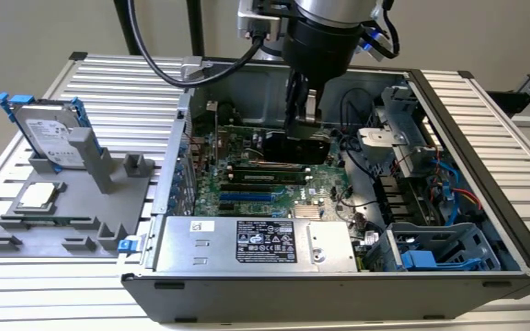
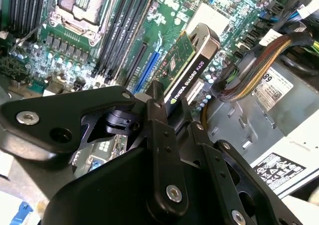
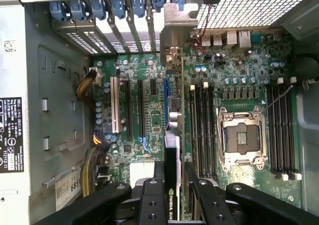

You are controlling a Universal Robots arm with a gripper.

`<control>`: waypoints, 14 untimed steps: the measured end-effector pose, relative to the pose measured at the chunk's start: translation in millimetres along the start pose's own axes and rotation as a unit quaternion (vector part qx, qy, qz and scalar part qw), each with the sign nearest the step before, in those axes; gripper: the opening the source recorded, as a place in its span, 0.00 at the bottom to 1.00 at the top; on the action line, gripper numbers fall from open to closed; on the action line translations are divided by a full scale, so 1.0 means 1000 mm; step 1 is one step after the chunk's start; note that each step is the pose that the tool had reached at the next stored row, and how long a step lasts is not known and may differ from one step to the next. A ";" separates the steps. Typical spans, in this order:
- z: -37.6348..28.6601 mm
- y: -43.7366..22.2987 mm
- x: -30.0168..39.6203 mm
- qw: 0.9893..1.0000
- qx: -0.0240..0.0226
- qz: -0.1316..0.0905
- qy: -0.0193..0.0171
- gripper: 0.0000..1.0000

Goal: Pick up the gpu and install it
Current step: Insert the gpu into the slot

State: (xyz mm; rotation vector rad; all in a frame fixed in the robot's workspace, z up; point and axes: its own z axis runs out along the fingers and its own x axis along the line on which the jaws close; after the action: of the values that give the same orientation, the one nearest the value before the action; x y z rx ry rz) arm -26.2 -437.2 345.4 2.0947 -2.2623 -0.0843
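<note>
Your gripper was closed on the gpu, its fingers pinching the card's upper edge inside the open computer case. You held the card on edge above the motherboard, not yet seated. In the first wrist view its long axis ran parallel to the expansion slots, beside the blue slot, with the far end pointing toward the rear bracket openings. In the second wrist view the gpu showed its green circuit-board side.
</note>
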 end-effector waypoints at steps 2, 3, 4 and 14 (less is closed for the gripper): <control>0.0001 0.0000 0.0000 1.000 0.000 0.000 0.000 0.00; 0.0001 0.0000 0.0000 1.000 0.000 0.000 0.000 0.00; 0.0002 0.0000 0.0000 1.000 0.000 0.000 0.000 0.00; 0.0079 -0.0006 0.0000 1.000 0.000 0.000 0.000 0.00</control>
State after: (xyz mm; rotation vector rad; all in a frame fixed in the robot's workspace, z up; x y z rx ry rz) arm -26.2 -437.3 337.5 2.0946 -2.2622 -0.0836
